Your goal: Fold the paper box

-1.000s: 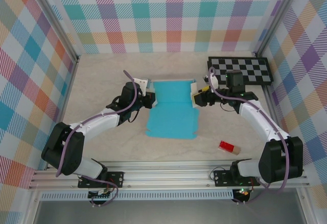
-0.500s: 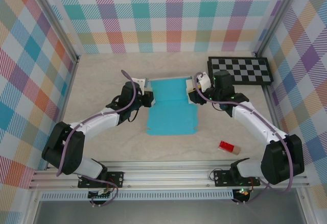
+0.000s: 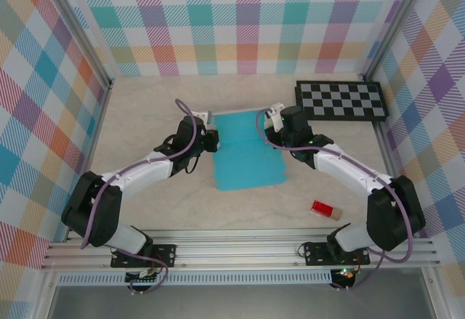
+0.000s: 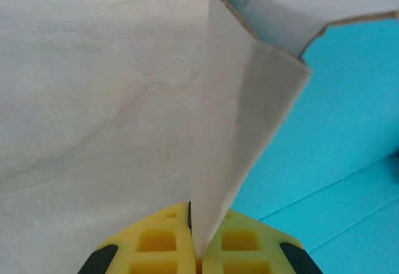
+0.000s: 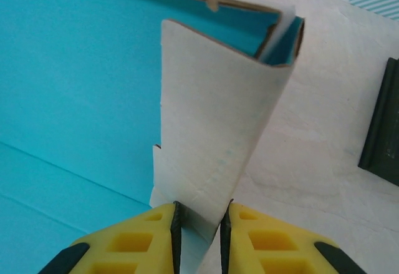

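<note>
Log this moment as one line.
left claw: shut on paper box left flap | right claw: closing on right flap | both flaps raised | teal face up

In the left wrist view the bottom edge cuts off the yellow fingers (image 4: 149, 246) of the left gripper (image 4: 196, 252). The white flap of the paper box (image 4: 349, 137) vanishes between them where they pinch it, and the box runs off the right edge.

In the right wrist view the right gripper (image 5: 199, 224) is cropped the same way and the box leaves the left edge. The checkerboard (image 5: 380, 124) is 1 dark strip cut by the right edge.

From above, both wrists cover their fingertips. The red block (image 3: 326, 209) is too small for detail.
</note>
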`<state>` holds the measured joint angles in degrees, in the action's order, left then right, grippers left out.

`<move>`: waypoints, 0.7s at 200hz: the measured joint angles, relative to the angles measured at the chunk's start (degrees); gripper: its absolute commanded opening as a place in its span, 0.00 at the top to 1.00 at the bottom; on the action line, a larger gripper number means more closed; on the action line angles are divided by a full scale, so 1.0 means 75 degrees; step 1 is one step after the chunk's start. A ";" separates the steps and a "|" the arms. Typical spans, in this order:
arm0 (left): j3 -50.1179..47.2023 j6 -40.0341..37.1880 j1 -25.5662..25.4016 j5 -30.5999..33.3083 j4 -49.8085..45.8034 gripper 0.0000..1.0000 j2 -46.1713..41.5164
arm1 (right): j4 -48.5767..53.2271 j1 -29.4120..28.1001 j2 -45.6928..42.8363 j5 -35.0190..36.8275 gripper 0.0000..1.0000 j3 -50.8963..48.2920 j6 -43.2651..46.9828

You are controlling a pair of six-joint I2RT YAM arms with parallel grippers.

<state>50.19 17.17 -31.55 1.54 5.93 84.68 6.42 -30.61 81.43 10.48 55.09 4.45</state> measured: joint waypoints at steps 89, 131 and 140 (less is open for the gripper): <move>0.0149 0.0003 -0.0085 0.0160 -0.0361 1.00 0.0219 | -0.0297 -0.0277 0.0428 0.1093 1.00 0.0041 0.0682; 0.0286 0.0029 -0.0093 0.0146 -0.0414 1.00 0.0388 | -0.0513 -0.0271 0.0507 0.1271 1.00 -0.0105 0.0912; 0.0347 0.0032 -0.0093 0.0146 -0.0417 1.00 0.0458 | -0.0577 -0.0265 0.0618 0.1384 1.00 -0.0102 0.0903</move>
<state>52.80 17.41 -32.25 2.63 2.81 88.12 2.09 -32.60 86.06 20.86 54.33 11.22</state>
